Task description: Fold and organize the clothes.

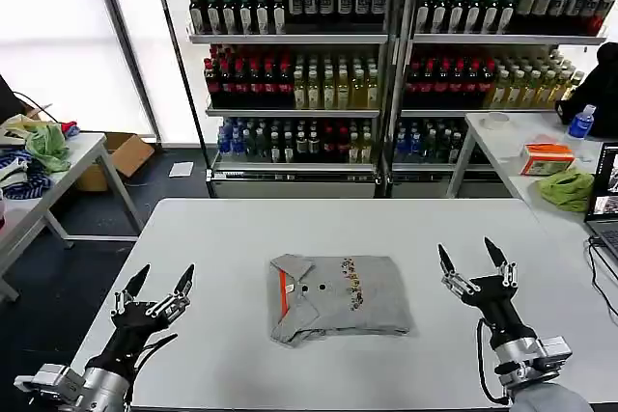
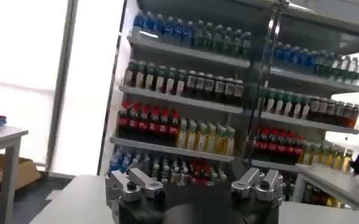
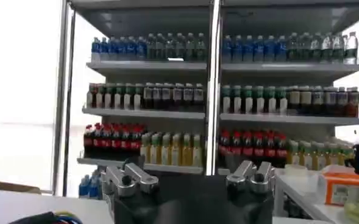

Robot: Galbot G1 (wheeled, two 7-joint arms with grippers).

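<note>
Black-fingered and empty, our left gripper [image 1: 156, 283] hovers over the near left part of the white table [image 1: 222, 229], jaws spread wide with nothing between them. Our right gripper [image 1: 473, 260] mirrors it over the near right side, equally wide open and holding nothing. Between them, well apart from both, the grey shirt [image 1: 340, 297] lies at the table's middle, folded into a compact rectangle with its orange collar lining toward our left and its chest print facing up. We judge the fold nearly done, so what remains is tidying or moving the bundle. To do that well, we should bring both grippers in low from opposite sides, pinch every layer at the edges together, and lift evenly so the fold does not slip open. Beyond the table stand shelves of bottles [image 1: 290, 74], well clear of the work.
</note>
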